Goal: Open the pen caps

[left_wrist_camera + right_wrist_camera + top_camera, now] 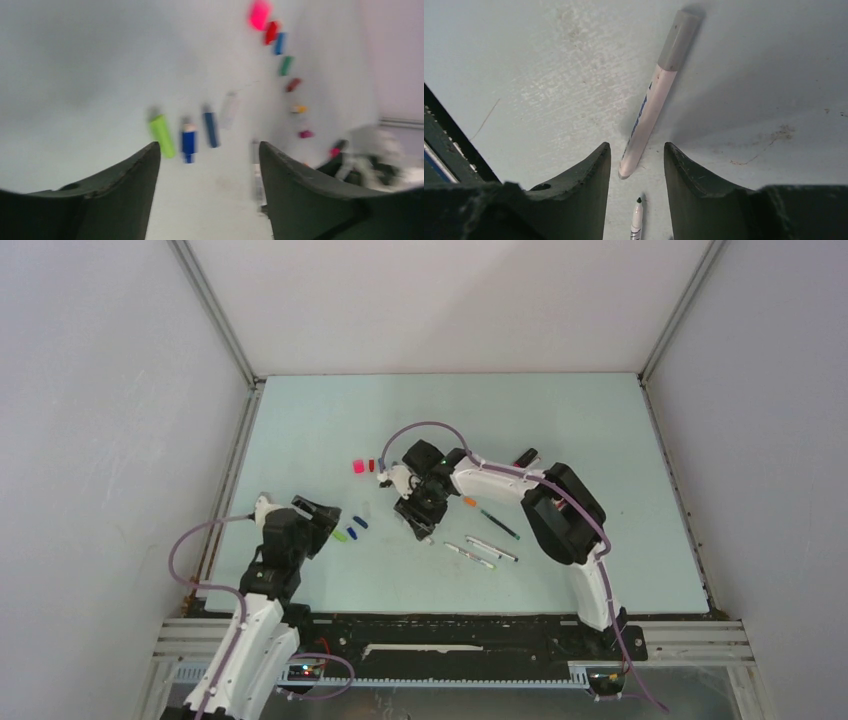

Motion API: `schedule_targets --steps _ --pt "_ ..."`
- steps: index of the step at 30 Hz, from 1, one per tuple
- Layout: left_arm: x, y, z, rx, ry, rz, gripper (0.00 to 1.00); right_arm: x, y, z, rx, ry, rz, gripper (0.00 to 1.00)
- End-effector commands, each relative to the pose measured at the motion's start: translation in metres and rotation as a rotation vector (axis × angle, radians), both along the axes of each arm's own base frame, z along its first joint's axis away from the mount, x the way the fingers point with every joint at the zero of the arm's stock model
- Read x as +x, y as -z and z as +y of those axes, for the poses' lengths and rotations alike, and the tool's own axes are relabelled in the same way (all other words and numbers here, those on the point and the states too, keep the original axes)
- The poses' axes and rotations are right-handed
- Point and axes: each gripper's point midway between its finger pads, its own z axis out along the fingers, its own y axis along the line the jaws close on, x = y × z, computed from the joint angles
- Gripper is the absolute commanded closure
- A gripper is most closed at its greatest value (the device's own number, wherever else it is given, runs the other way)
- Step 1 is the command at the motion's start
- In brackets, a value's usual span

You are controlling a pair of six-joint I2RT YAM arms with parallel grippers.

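Left gripper [207,147]: over the surface [330,420] toward its near-left corner. Jaws apart, nothing between them. Just past the fingertips lie a green cap [161,135] and two blue caps [188,142]. A pale piece [229,110] lies beside them; the wrist view is smeared, so it is possibly a clear cap.

Further in, a curved row of pen caps [286,65] starts at the fat pink highlighter cap [260,14] and runs red, blue, green, red, orange, pink.

Right gripper [636,147]: mid-surface, pointing down, jaws apart. A white pen [649,107] with a grey end lies flat. Its near end sits between the fingertips with a gap on each side, so it is not clamped. A second pen [636,225] shows its tip below.

More pens [492,548] lie just right of this gripper. The black highlighter [525,457] lies further toward the far edge.
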Motion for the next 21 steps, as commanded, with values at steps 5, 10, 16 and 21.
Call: schedule_targets --steps 5,10,16,21 --pt "0.016 -0.033 -0.045 -0.144 0.228 -0.277 0.17 0.01 0.008 0.007 -0.077 0.014 -0.094 0.66" --pt "0.019 -0.035 -0.059 -0.198 0.29 -0.299 0.17 0.017 0.024 -0.006 -0.16 0.035 -0.127 0.86" --pt "0.02 -0.044 -0.077 -0.308 0.351 -0.381 0.19 0.028 0.009 -0.014 -0.097 0.079 -0.075 1.0" --pt "0.024 -0.051 -0.086 -0.357 0.37 -0.407 0.18 0.023 -0.032 -0.005 0.087 0.073 -0.016 1.0"
